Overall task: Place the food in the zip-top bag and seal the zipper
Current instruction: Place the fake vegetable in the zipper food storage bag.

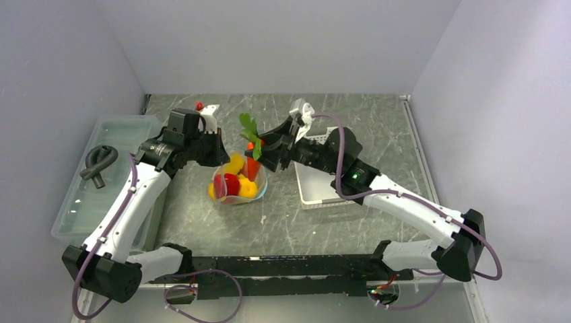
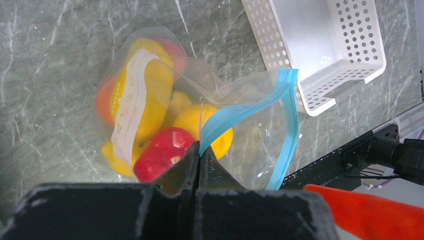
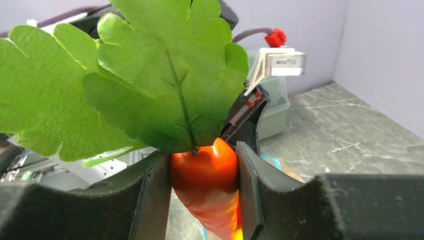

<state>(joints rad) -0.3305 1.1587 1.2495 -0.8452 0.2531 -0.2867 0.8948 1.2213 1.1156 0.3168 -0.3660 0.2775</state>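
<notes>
Left gripper (image 2: 199, 156) pinching shut on teal-blue zipper strip (image 2: 235, 114) of clear floppy plastic bag (image 2: 252, 150), right gripper (image 3: 202, 170), jaws part-open, clamping orange green-leafed toy carrot (image 3: 205, 195)

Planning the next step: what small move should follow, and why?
Probably lower the right claw so the carrot it grips drops tip-first into the zip-top bag: the left claw pinches the zipper, holding the mouth open.

The carrot (image 3: 205, 200) between the fingers of the black right claw (image 3: 200, 160) is orange, its veined leaves (image 3: 125, 75) green. At the tips of the black left claw (image 2: 200, 157) the clear bag (image 2: 250, 135) has a teal-blue strip (image 2: 235, 112). Past them are yellow fruit (image 2: 150, 100), a red pepper (image 2: 162, 152), a white hole-dotted basket (image 2: 360, 55) and a grey, white-veined table (image 2: 45, 75).
</notes>
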